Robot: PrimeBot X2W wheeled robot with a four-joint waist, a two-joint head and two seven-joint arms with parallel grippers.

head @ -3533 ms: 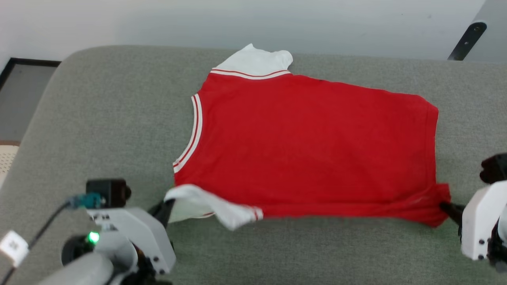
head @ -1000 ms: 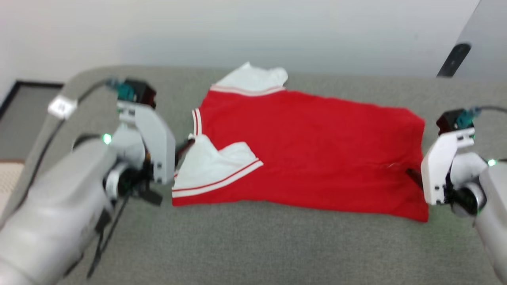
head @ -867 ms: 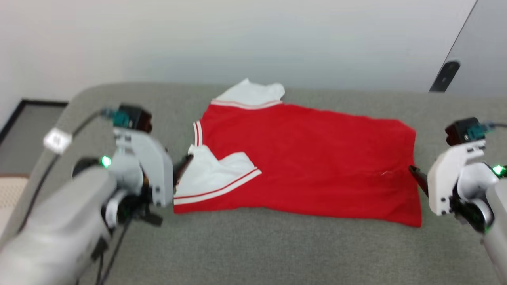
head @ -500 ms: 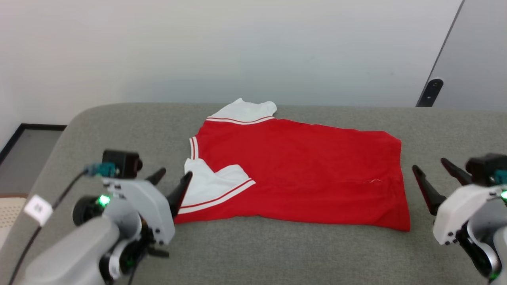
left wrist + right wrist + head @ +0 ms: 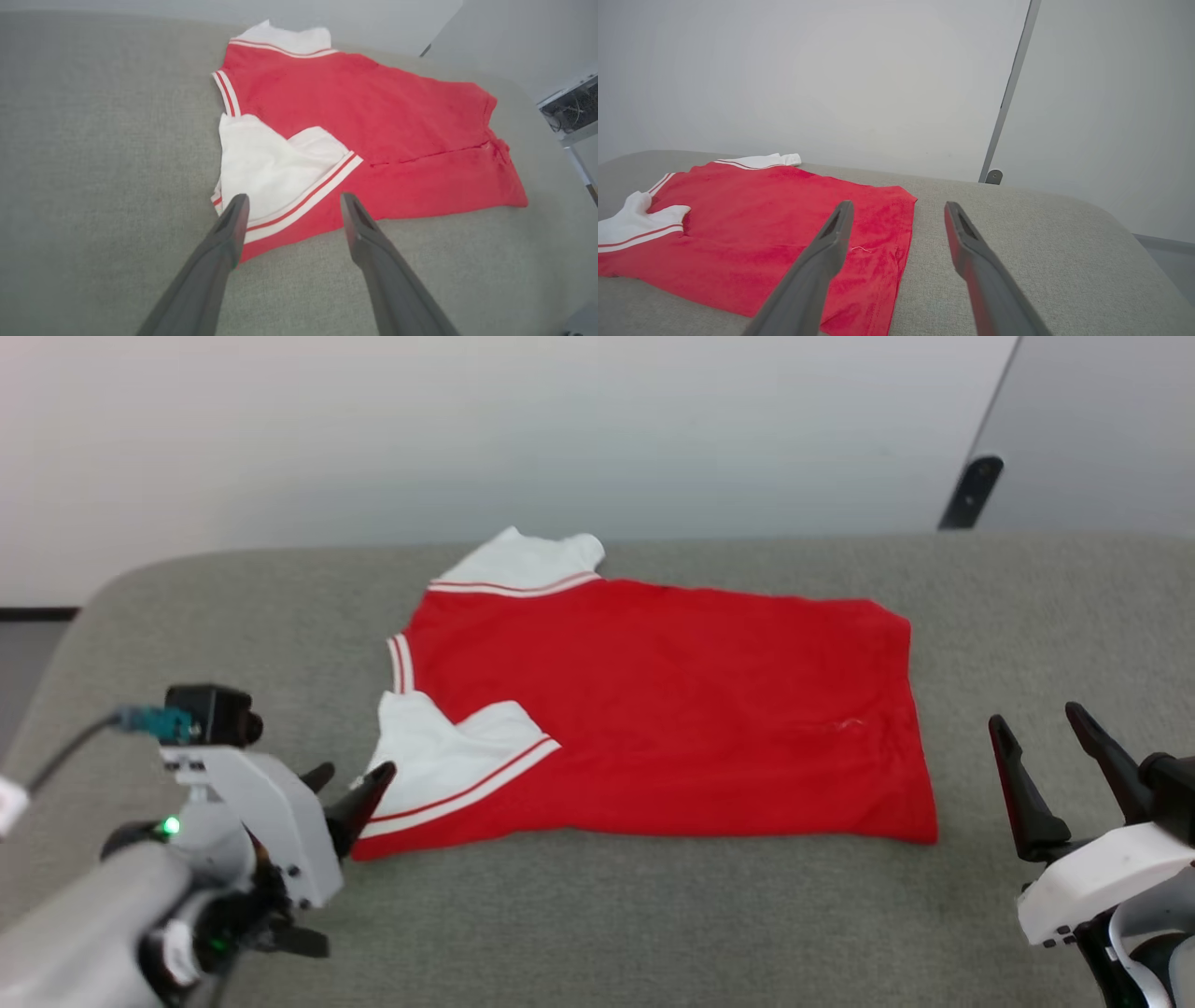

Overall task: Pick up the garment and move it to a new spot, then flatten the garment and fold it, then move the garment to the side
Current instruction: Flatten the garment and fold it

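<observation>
The garment (image 5: 653,709), a red shirt with white sleeves and striped trim, lies spread on the grey padded surface (image 5: 653,933), no lettering showing. Its near white sleeve (image 5: 439,756) is folded over onto the red body, and the far sleeve (image 5: 518,560) sticks out at the back. My left gripper (image 5: 353,775) hangs open just off the shirt's near left corner, holding nothing. In the left wrist view my left gripper (image 5: 294,198) points at the folded sleeve (image 5: 271,168). My right gripper (image 5: 1036,719) stands open to the right of the hem, apart from it. The right wrist view has my right gripper (image 5: 899,205) over the hem edge of the garment (image 5: 784,210).
A pale wall runs behind the surface, and a grey panel with a black fitting (image 5: 971,490) stands at the back right. The padded surface rounds off at its left corner (image 5: 103,607). A shelf with cables (image 5: 574,105) stands beyond the right end.
Both grippers let go of the near sleeve and hem corner and rose, open. The near sleeve now lies folded onto the body. The camera has also shifted.
</observation>
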